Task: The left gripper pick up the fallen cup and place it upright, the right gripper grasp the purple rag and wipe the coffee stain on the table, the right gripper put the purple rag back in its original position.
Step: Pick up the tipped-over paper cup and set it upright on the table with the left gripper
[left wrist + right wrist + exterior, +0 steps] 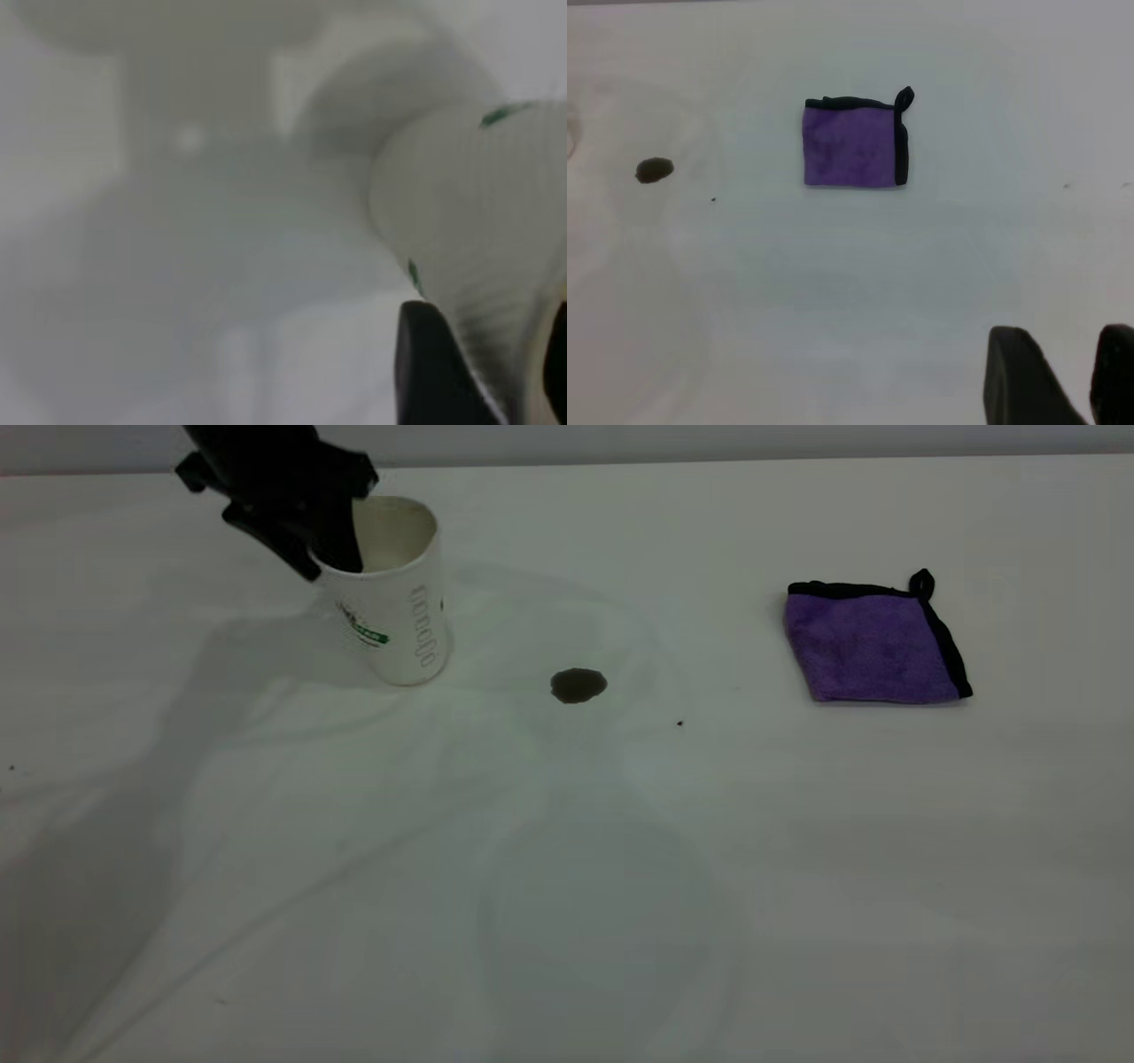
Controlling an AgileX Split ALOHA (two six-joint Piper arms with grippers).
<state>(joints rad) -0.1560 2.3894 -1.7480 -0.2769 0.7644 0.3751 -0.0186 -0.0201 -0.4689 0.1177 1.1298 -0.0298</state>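
The white ribbed cup (399, 620) stands upright on the table (567, 886) at the back left, mouth up. My left gripper (332, 567) is opening at its rim, one finger inside and one outside; the left wrist view shows the cup wall (478, 204) between the black fingers (434, 372). The coffee stain (578, 685) lies right of the cup. The purple rag (873, 646) lies flat at the right. My right gripper (1072, 363) is out of the exterior view, part open and empty, well clear of the rag (850, 146) and the stain (654, 170).
A tiny dark speck (679, 724) lies between the stain and the rag. The table's back edge (709, 462) runs just behind the cup. Faint wrinkles and shadows cross the white tabletop.
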